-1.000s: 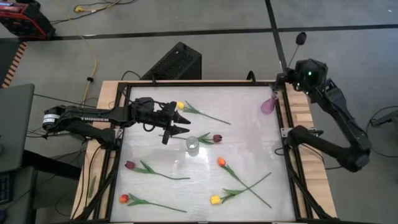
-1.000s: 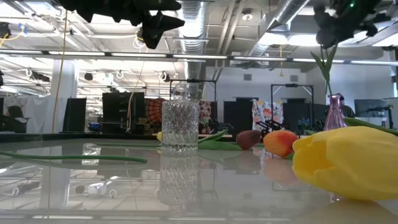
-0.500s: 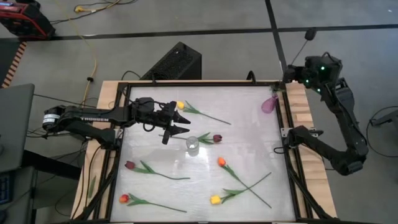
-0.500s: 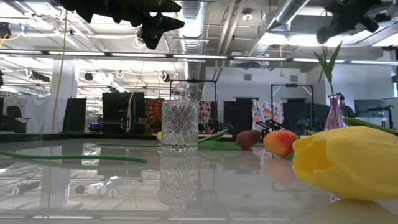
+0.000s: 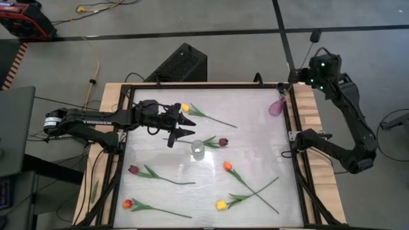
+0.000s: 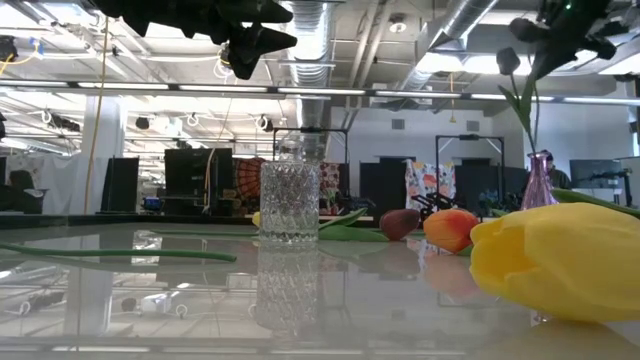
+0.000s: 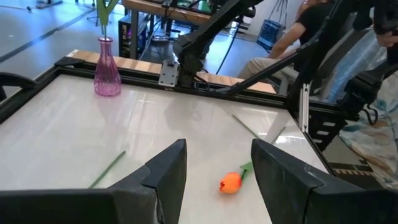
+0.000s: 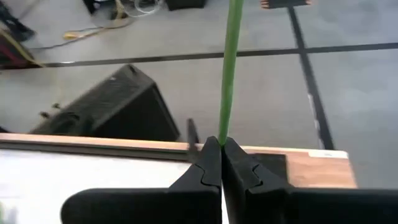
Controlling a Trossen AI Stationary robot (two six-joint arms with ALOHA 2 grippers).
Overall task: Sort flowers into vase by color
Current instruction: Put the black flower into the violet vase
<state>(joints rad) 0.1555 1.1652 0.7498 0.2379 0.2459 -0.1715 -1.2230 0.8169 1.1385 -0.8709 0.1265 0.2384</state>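
My right gripper [image 5: 298, 76] hovers over the table's far right corner, shut on a dark-headed flower [image 5: 315, 36]. Its stem [image 6: 533, 115] runs down to the mouth of the purple vase [image 5: 276, 107]. My left gripper [image 5: 186, 126] hangs open above the table's left half, next to the clear glass vase [image 5: 197, 149], with nothing between its fingers. Flowers lie flat on the table. They are a yellow one [image 5: 185, 108], a maroon one [image 5: 223, 142] beside the clear vase, another maroon one [image 5: 133, 170], an orange one [image 5: 227, 167], a red one [image 5: 127, 204] and a second yellow one [image 5: 221, 205]. My right gripper pinches the flower's thin green stem [image 8: 222, 134] between its two fingertips. The stem runs on past the tips, away from the gripper. The flower is lifted clear of the table and tilted, its dark head [image 6: 508, 60] up and out beyond the far edge. Its lower stem reaches toward the purple vase [image 7: 107, 74].
A dark frame [image 5: 298, 160] borders the white table top. A black box [image 5: 182, 64] stands on the floor behind the far edge. A person sits beyond the table's right side [image 7: 292, 37].
My right gripper has shifted a little over the far right corner and turned, staying shut on the dark-headed flower. The flower's head and stem have swayed above the purple vase.
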